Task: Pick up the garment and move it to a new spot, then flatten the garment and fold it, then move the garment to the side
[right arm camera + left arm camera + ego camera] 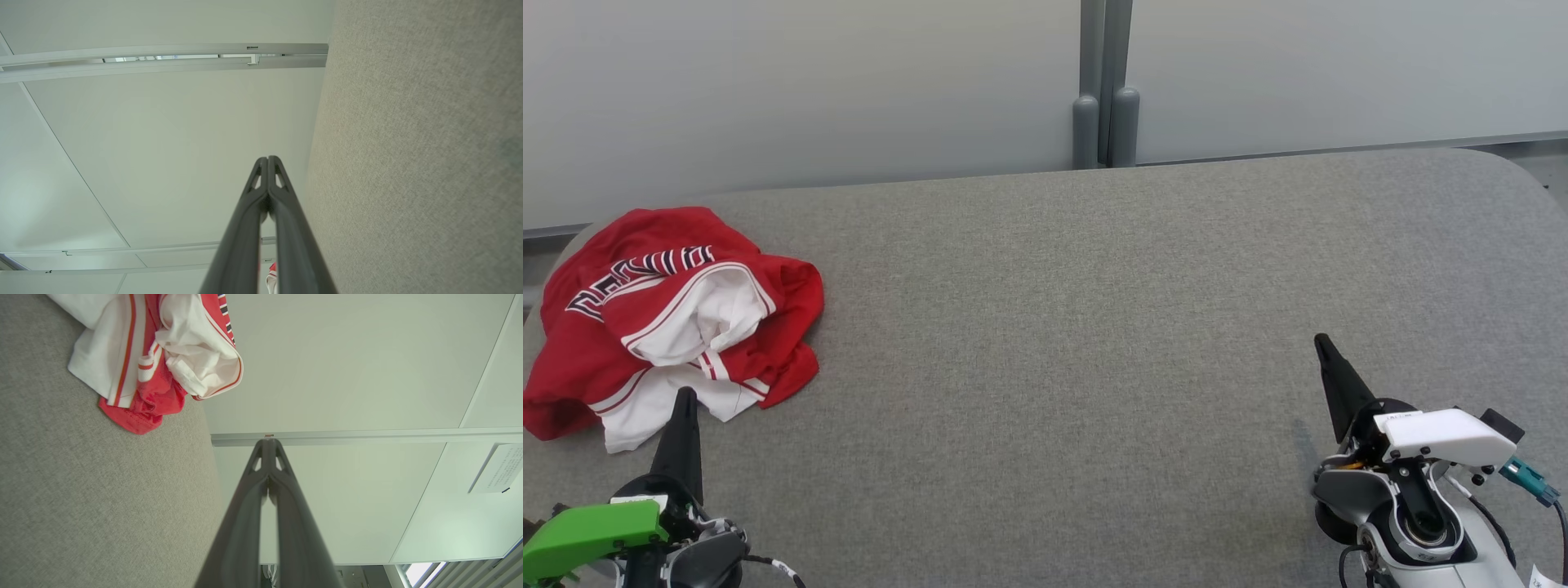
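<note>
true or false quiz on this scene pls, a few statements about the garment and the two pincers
1. The garment lies crumpled near the left end of the table. True.
2. The left pincer is shut on the garment. False: it is shut but holds nothing; the left wrist view shows the garment lying apart from its fingers.
3. The right pincer is open. False: its fingers are pressed together.
4. The garment is red and white with dark lettering. True.
5. The right pincer is far from the garment, over bare table. True.
</note>
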Tool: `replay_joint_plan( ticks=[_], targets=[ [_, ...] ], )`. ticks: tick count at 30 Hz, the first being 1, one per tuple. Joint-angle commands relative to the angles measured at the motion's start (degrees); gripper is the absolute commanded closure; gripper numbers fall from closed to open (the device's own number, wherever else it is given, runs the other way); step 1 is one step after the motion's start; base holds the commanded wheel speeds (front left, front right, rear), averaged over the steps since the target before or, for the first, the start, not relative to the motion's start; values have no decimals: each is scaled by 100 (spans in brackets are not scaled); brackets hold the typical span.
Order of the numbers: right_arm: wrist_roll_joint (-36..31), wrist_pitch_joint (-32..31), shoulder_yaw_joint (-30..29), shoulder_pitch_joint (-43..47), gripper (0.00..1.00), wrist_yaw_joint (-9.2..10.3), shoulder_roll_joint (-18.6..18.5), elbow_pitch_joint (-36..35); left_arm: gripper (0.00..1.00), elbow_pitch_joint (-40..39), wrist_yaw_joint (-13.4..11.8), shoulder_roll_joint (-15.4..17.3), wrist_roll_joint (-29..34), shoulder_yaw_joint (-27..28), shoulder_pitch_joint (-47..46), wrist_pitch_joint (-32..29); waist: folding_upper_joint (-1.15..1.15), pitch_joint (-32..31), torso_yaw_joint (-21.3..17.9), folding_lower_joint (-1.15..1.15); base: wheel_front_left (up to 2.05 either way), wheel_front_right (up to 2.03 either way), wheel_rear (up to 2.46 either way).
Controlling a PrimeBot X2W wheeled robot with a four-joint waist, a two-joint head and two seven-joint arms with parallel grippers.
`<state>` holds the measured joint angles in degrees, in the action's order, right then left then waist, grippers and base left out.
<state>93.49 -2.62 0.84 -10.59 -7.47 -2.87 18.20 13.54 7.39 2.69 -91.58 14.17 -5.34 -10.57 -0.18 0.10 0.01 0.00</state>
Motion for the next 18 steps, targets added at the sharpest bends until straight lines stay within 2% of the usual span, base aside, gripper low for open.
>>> replay_joint_plan(
  ticks=[1,18],
  targets=[
    [-44,-14,-11,-31,100,-4,-6,9,100,7,32,36,-22,6,-64,-12,18,0,0,0,0,0,0],
    [-44,-15,-12,-31,100,-4,-7,9,100,6,32,36,-22,5,-64,-11,18,0,0,0,0,0,0]
  ],
)
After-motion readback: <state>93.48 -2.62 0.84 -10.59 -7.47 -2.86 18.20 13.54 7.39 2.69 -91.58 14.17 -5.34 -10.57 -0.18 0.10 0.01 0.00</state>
